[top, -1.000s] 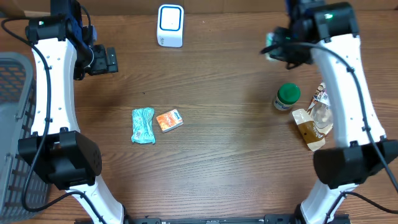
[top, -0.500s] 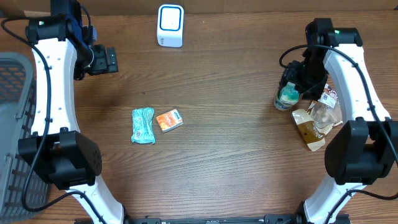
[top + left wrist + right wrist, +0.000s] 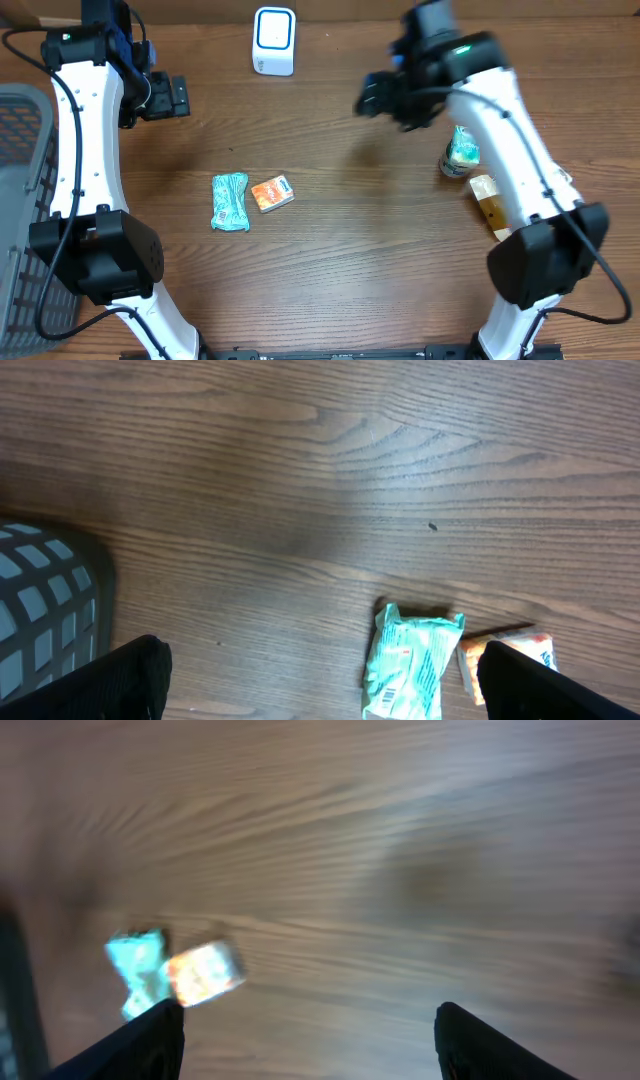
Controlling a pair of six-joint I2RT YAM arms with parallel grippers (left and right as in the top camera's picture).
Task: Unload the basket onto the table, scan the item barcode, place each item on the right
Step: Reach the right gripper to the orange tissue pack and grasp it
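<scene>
Right gripper (image 3: pixel 372 98) has swung from the green-capped bottle (image 3: pixel 461 155) toward mid-table — jaws spread, empty. Left gripper (image 3: pixel 180 97) likewise spread, empty. Teal packet (image 3: pixel 229 202) lies just beside orange packet (image 3: pixel 272 193); print unreadable. White scanner (image 3: pixel 274 41) at far edge — overhead only. Right wrist view blurred.

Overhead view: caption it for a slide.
Right end effector open above table; teal packet and orange packet lie side by side.
</scene>
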